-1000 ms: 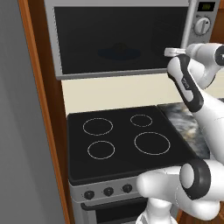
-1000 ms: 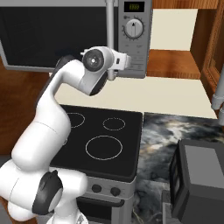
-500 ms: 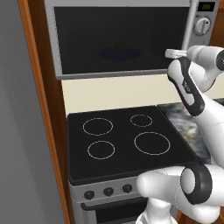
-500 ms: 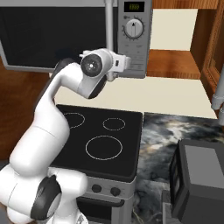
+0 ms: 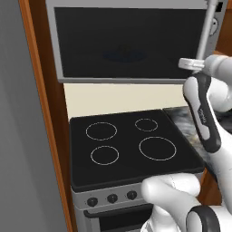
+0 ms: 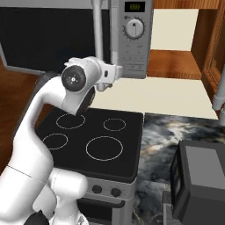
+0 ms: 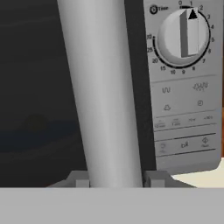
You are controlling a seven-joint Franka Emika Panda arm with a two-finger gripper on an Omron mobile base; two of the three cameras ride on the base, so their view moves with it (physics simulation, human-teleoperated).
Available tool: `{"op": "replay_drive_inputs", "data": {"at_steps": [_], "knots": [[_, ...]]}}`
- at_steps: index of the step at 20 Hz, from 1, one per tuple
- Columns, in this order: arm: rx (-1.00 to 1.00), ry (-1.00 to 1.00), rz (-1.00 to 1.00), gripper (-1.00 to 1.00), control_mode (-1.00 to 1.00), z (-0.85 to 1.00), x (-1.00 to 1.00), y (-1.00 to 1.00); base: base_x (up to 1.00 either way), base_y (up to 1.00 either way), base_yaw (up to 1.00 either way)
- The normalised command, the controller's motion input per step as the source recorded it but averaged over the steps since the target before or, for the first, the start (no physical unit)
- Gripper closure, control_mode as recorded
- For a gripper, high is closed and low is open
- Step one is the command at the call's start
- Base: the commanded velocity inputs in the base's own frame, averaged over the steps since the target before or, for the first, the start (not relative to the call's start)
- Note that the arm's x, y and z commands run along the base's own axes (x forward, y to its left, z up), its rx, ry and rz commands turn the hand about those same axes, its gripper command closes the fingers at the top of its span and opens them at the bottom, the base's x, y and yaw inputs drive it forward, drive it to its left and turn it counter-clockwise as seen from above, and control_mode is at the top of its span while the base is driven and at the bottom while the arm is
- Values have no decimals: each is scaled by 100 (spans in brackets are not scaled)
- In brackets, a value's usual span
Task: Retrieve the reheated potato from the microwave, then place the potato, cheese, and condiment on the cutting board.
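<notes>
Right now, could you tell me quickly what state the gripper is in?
Gripper: closed on the microwave door handle, near its lower end.

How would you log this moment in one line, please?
phase: opening microwave | gripper: shut on handle | door: slightly open | potato: not yet retrieved

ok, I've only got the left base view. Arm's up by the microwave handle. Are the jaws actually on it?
Observer: Yes. In the hand view the handle runs straight up between the jaws, which are shut on it.
Operator: Door cracked yet?
Observer: Yes, slightly. In the right base view the microwave door has swung out a little from the control panel.
Operator: Timer running?
Observer: Cannot say; the hand view shows the knob pointer near the top of its dial.
</notes>
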Motion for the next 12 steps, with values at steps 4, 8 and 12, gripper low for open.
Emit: {"op": "replay_drive_inputs", "data": {"at_steps": [4,8,12], "knots": [[0,0,-6,100,-100,33,-100,39,0,0,0],[0,0,-8,100,-100,29,-100,53,0,0,0],[0,0,-6,100,-100,22,-99,61,0,0,0]]}}
